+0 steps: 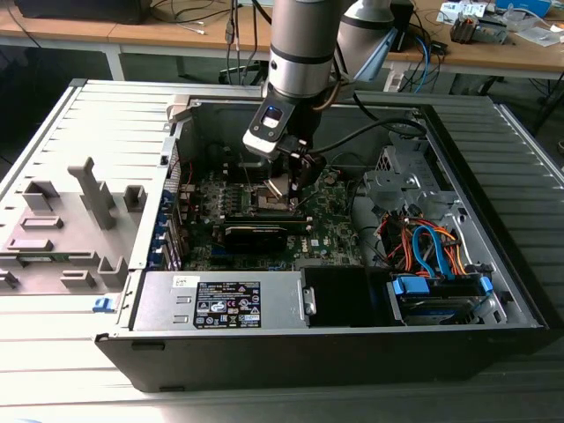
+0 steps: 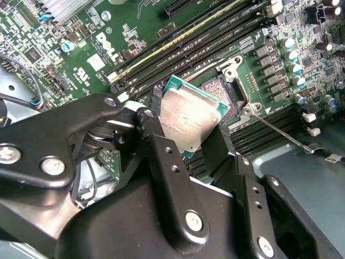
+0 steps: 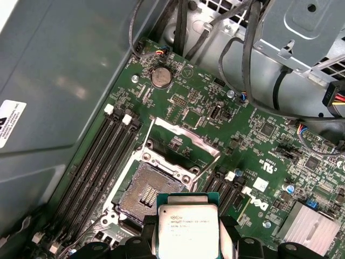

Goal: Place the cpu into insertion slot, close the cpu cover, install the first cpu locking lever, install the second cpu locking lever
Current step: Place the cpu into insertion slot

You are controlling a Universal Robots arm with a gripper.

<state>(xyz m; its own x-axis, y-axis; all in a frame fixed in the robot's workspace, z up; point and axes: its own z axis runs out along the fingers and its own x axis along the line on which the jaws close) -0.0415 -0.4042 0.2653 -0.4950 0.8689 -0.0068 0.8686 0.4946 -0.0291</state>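
Note:
My gripper is shut on the cpu, a small square chip with a silvery top, and holds it tilted just above the green board. In both wrist views the black fingers clamp two opposite edges of the cpu. The insertion slot lies bare right beside the chip, its dark centre showing inside the silver rim. The cpu cover is swung open, standing off the socket's far side. A thin wire lever sticks out free next to the socket.
Long black memory slots run beside the socket. A finned heat sink sits on the board. The case also holds a power supply, a drive cage with orange and blue cables, and tall side walls. A grey fixture plate lies outside.

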